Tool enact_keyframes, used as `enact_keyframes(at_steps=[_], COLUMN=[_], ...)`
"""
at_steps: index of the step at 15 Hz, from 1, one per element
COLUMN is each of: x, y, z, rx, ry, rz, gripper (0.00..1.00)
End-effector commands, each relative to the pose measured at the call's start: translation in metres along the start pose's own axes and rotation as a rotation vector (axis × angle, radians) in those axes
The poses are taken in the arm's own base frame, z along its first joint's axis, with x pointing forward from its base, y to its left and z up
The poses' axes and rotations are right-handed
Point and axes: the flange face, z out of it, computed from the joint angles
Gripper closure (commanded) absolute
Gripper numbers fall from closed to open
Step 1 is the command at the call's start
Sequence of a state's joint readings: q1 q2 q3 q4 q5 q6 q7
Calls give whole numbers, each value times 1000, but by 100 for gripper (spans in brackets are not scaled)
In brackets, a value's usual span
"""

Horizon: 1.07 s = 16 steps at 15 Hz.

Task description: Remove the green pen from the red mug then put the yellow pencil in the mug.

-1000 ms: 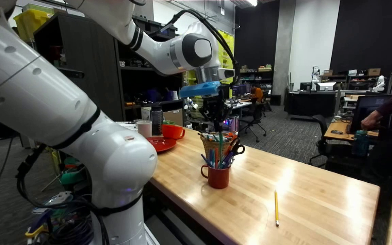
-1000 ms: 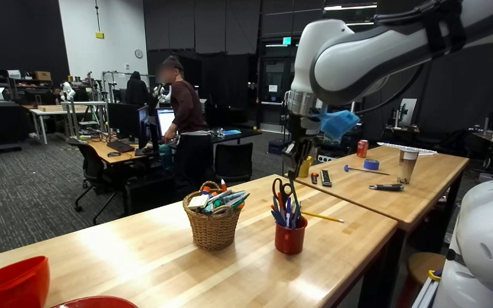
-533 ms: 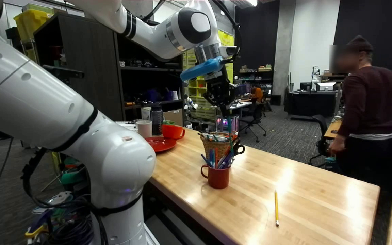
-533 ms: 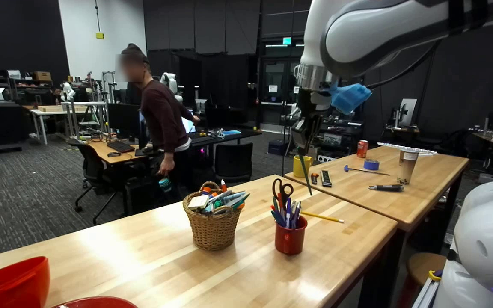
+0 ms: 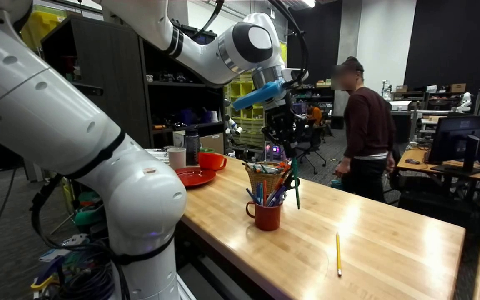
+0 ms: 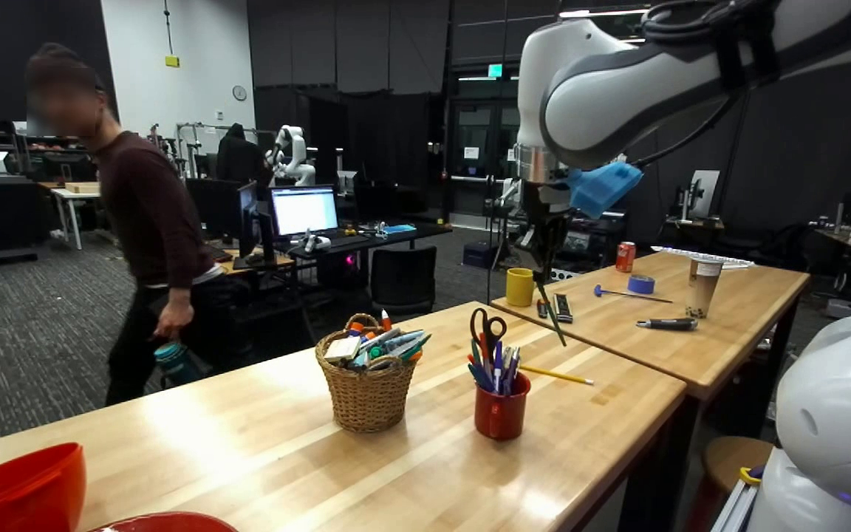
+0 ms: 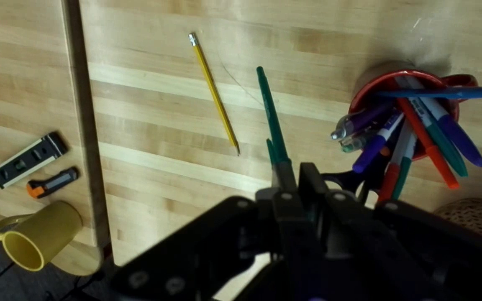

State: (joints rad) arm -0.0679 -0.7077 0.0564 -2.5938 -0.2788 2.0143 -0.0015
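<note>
Above the wooden table, your gripper has just pulled clear of the red mug, the green pen pinched in its jaws: removal looks done; park it, then fetch the yellow pencil lying on that table.

Pen is showing green, mug red, pencil yellow; basket is showing brown weave, table tan stripes.
</note>
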Motion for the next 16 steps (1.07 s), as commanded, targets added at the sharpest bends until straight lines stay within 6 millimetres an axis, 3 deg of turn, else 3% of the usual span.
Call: enact_keyframes(at_steps=[1,9,16], x=[4,4,8], y=[7,15,9], z=[31,92,121], rx=[-22,59,93], ry=[-81,-244,-305], rz=[37,78,59], gripper=[98,98,98])
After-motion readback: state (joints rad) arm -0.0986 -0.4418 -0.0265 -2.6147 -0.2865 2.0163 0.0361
